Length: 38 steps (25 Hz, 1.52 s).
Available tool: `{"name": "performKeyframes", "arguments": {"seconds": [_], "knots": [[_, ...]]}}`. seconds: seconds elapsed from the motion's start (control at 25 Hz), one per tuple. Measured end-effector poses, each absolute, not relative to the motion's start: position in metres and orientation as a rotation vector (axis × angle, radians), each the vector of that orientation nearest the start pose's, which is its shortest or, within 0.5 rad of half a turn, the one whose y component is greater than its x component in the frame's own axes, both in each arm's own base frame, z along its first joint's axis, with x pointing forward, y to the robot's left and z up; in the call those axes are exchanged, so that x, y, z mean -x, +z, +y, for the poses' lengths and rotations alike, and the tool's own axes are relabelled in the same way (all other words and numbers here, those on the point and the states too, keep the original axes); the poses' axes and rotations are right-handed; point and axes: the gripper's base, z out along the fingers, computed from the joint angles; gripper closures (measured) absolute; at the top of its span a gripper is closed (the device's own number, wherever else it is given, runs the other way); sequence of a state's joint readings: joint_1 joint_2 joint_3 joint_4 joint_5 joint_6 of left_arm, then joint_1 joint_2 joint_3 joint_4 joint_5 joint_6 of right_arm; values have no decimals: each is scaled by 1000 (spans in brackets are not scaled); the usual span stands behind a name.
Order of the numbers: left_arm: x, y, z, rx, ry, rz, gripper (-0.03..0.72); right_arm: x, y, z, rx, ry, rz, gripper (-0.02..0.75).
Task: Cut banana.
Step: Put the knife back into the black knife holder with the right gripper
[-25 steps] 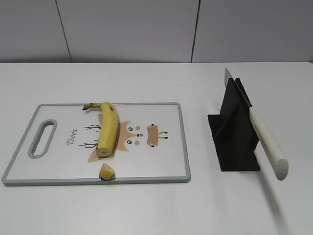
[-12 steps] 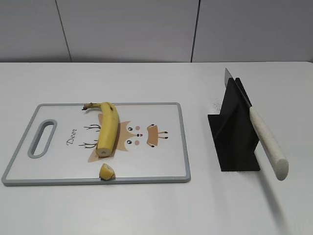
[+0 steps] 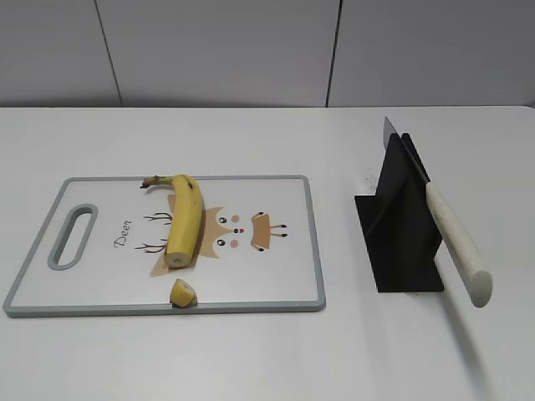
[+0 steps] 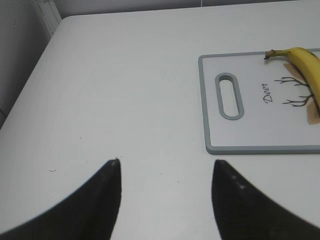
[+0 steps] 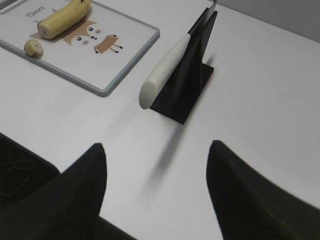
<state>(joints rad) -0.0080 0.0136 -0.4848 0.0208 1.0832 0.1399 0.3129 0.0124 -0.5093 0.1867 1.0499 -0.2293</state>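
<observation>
A yellow banana [image 3: 185, 219] lies on a white cutting board [image 3: 276, 288] with a grey rim, and a small cut-off piece [image 3: 182, 292] lies just in front of its cut end. A knife with a white handle [image 3: 456, 241] rests slanted in a black stand [image 3: 401, 230] to the right. Neither gripper shows in the exterior view. My left gripper [image 4: 166, 165] is open and empty above bare table, left of the board [image 4: 210, 100]. My right gripper [image 5: 157, 147] is open and empty, in front of the knife [image 5: 165, 70] and stand [image 5: 187, 85].
The table is white with a grey wall behind. The board has a handle slot [image 3: 71, 236] at its left end and a deer drawing in the middle. The table's left edge [image 4: 30, 75] shows in the left wrist view.
</observation>
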Motion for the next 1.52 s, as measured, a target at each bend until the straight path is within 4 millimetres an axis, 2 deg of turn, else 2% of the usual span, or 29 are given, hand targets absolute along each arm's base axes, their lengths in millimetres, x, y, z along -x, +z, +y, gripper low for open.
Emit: {"name": "performKeyframes", "arguments": {"seconds": [0.32,0.72,1.52], "knots": [[2,271,2,-154,105,2091,135,11,282,13,504,262,1948,248],[2,271,2,-154,105,2091,135,8,282,16,261,108,1987,248],[2,271,2,-154,105,2091,135,8,282,16,249,101,1988,248]]}}
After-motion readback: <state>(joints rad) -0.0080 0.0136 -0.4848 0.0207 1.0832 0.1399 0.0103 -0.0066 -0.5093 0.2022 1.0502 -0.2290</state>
